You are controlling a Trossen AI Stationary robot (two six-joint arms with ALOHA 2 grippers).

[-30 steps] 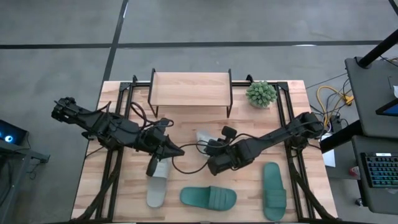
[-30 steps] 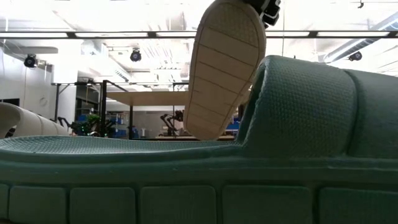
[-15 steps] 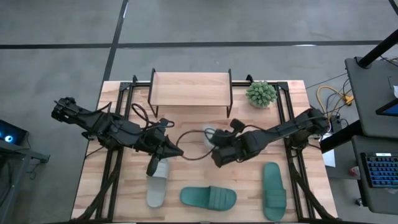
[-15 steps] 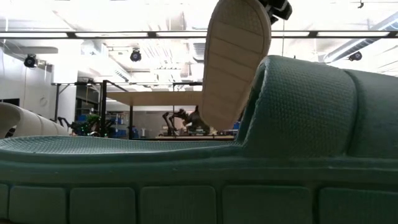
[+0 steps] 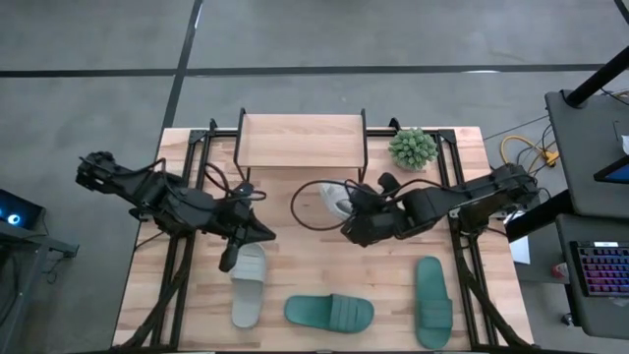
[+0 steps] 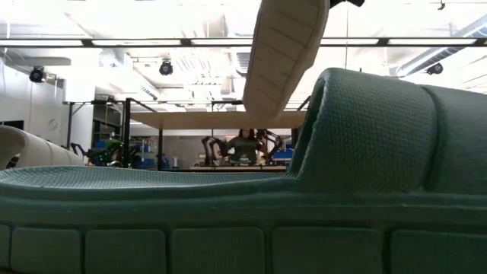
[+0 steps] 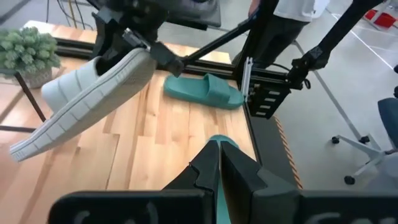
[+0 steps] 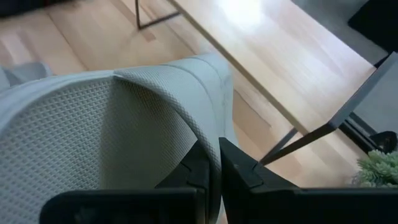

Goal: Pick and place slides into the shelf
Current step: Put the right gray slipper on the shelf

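Since a second ago: right gripper [image 5: 346, 218] has carried its pale slide [image 5: 331, 200] up the desk [image 5: 197, 295] toward the shelf [image 5: 302, 138]; left gripper [image 5: 234, 258] has drawn back a little.

- Pale slide, item in hand — held off the desk, tilted, just in front of the shelf's right half. The right wrist view shows the jaws pinched on its strap.
- Shelf — plank top bare, at the desk's far edge.
- Second pale slide [image 5: 246, 284] — flat on the desk, near left, with the left gripper over its far end, jaws closed and empty (so the left wrist view suggests).
- Teal slides, two — one lying crosswise [image 5: 329, 313] at the near edge, one lengthwise [image 5: 432, 300] near right.
- Potted plant [image 5: 413, 147] — just right of the shelf.

Step in hand, as I judge it: setting the slide on the shelf. Level it first, then clear the front plank edge before lowering. Room is open leftward along the plank; the black right leg [image 5: 364, 147] and the plant crowd the right side, so favour the middle.
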